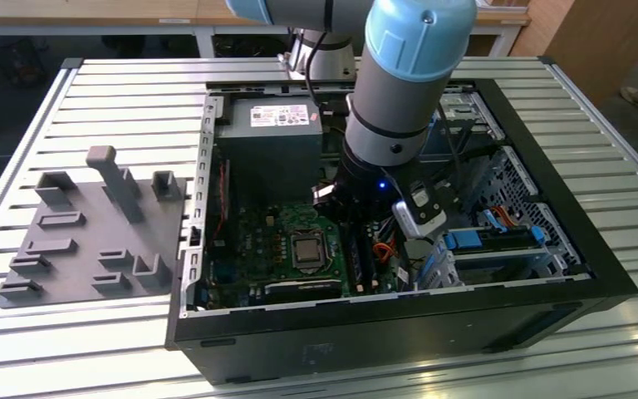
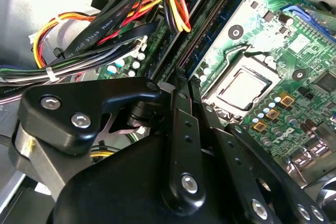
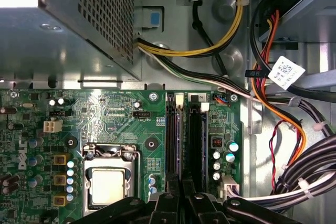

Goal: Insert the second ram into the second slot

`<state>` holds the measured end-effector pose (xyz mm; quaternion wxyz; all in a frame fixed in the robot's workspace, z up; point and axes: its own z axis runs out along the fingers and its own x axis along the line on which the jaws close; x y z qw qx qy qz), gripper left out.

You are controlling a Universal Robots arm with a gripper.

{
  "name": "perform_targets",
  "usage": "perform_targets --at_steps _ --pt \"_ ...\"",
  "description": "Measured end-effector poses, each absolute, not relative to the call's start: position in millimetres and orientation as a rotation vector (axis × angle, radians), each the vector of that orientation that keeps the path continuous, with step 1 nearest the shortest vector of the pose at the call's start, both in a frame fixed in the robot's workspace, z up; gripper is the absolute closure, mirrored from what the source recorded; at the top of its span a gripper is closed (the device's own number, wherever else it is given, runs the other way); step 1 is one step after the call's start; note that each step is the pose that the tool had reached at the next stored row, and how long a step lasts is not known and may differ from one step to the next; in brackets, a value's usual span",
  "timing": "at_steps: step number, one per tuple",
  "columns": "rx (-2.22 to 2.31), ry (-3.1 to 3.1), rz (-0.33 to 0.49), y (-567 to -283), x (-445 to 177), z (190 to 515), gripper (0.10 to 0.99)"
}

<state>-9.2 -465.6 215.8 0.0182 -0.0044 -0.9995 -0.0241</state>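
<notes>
My gripper (image 1: 355, 243) reaches down into the open computer case (image 1: 541, 208), over the memory slots to the exterior view's right of the processor socket (image 1: 309, 249). In both wrist views the black fingers (image 2: 181, 129) stand close together at about mid-length of the slots. A thin blue strip, the second ram (image 2: 223, 27), runs edge-on from the gripper (image 2: 186, 80) along the slot nearer the socket. In the first wrist view the second ram (image 3: 178, 140) sits in line with that slot, and the gripper (image 3: 181, 184) is shut on it. The neighbouring slot (image 3: 195, 140) looks dark.
The power supply box (image 1: 269, 137) stands just behind the board. Bundled cables (image 2: 105, 30) hang close beside the gripper, and more cables (image 3: 294, 129) run along the case wall. A drive cage (image 1: 497, 241) fills the case's right. A grey holder plate (image 1: 86, 233) lies outside on the slatted table.
</notes>
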Motion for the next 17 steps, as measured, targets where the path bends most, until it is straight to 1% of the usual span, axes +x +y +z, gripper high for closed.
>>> perform_targets --at_steps 17 --pt "-0.038 -3.104 -0.072 -465.6 -9.1 212.7 0.949"
